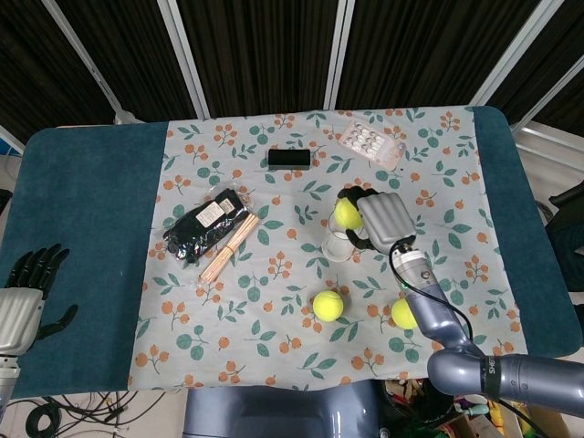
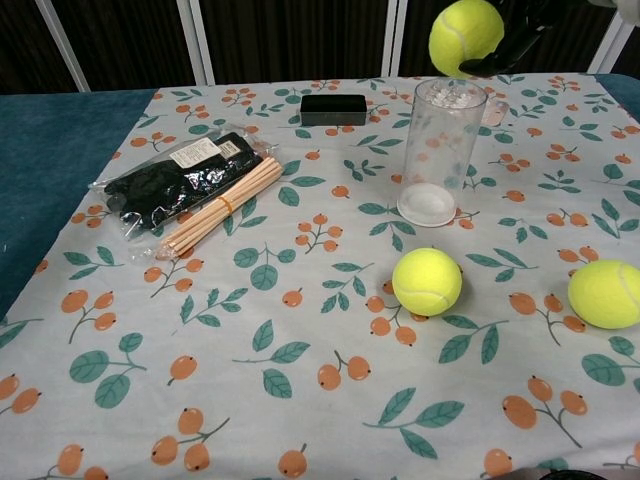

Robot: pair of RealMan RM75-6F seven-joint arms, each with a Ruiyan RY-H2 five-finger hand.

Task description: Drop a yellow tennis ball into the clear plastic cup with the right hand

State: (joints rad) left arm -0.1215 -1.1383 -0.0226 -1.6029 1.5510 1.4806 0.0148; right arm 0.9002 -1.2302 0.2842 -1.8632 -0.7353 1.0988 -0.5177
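My right hand (image 1: 379,219) grips a yellow tennis ball (image 1: 346,213) in the air, just above and slightly right of the mouth of the clear plastic cup (image 1: 338,245). In the chest view the held ball (image 2: 465,36) hangs over the upright cup (image 2: 440,150), with dark fingers (image 2: 505,52) wrapped around its right side. Two other yellow tennis balls lie on the cloth: one (image 2: 427,282) in front of the cup, one (image 2: 605,294) at the right edge. My left hand (image 1: 26,297) rests open at the table's left front corner.
A black packet (image 2: 170,185) and a bundle of wooden sticks (image 2: 220,208) lie left of the cup. A black box (image 2: 333,109) sits behind it and a blister pack (image 1: 370,142) lies at the back, slightly right of the cup.
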